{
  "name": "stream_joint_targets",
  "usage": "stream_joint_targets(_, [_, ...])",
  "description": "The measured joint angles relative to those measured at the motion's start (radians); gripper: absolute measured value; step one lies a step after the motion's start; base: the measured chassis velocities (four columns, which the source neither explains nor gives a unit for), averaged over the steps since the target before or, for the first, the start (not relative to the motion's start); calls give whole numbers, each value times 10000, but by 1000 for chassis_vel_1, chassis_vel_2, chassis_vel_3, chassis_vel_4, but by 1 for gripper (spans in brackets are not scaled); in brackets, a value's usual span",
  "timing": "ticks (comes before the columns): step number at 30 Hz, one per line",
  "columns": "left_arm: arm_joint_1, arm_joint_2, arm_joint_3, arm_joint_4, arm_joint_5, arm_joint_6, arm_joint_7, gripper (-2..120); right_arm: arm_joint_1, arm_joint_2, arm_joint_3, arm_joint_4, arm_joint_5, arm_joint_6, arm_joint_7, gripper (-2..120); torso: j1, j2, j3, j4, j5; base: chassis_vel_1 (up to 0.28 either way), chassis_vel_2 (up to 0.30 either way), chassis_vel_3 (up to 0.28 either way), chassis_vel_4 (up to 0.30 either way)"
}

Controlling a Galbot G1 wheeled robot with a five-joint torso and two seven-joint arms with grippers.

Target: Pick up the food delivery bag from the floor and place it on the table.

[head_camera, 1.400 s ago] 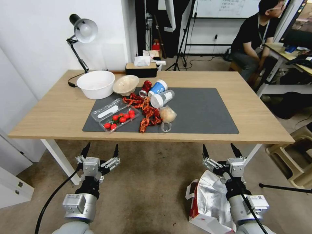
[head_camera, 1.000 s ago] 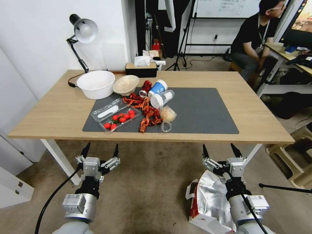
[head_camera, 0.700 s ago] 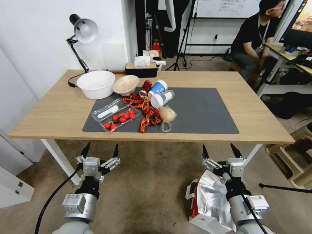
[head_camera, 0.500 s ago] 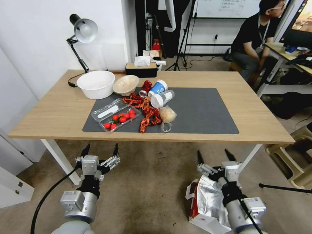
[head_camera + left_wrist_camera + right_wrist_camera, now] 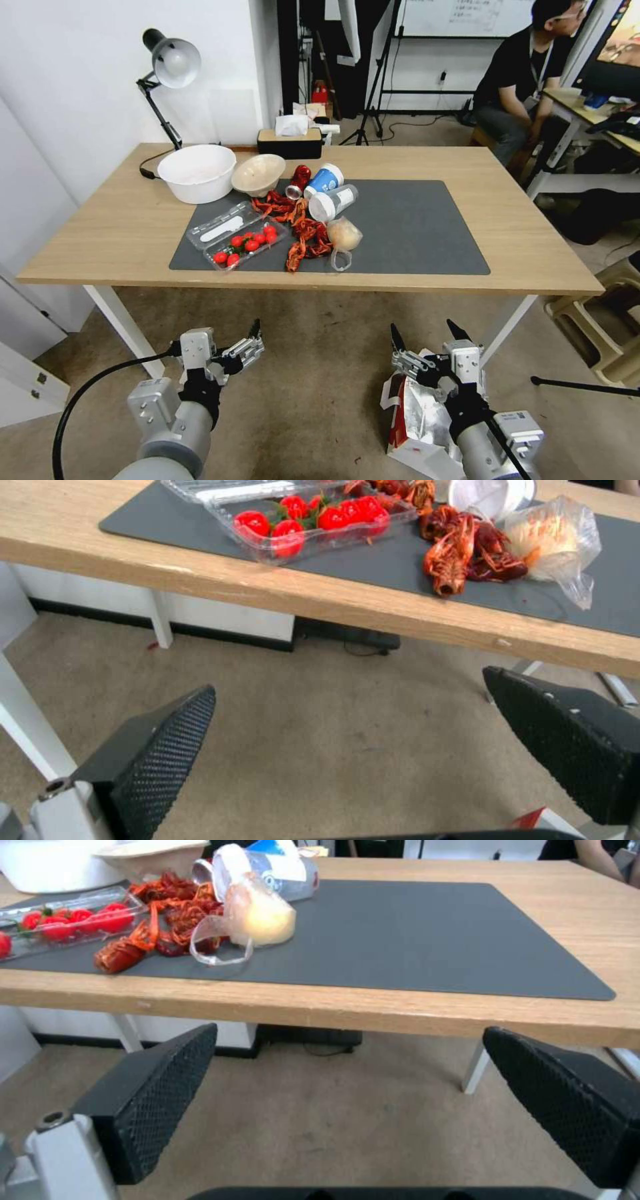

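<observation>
The food delivery bag (image 5: 417, 417) stands on the floor (image 5: 313, 380) at the lower right, white with a red side, its silver foil lining showing at the open top. My right gripper (image 5: 427, 331) hangs open just above the bag's far rim, and my right arm hides part of the bag. My left gripper (image 5: 223, 343) is open over bare floor to the left, turned toward the right. The table (image 5: 100, 247) with its dark grey mat (image 5: 413, 227) stands just beyond both grippers. In the wrist views, the left gripper (image 5: 348, 682) and right gripper (image 5: 350, 1030) both face the table's front edge.
On the mat lie a clear box of tomatoes (image 5: 243, 243), red crayfish (image 5: 303, 237), a bagged bun (image 5: 343, 235) and tipped cups (image 5: 330, 193). Two bowls, a lamp and a tissue box stand behind. White table legs (image 5: 127, 330) flank the grippers. A beige stool (image 5: 603, 333) is on the right.
Both arms have come down and back toward me. The right gripper sank toward the bag's top and shifted left. The left gripper turned to the right. Both stayed open.
</observation>
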Motion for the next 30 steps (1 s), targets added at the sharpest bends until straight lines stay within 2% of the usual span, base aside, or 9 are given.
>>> stream_joint_targets(17, [29,24,-60,23,-176,-428,-210,100,16,-26,-1,-31,-35,68,64,100,0,1,0,0,0,0,0,0,0])
stream_joint_targets(30, [15,67,-102,33,-422,-413,-385,100,0,-10,-21,-78,-116,122,80,100,0,0,0,0,0,0,0,0,0])
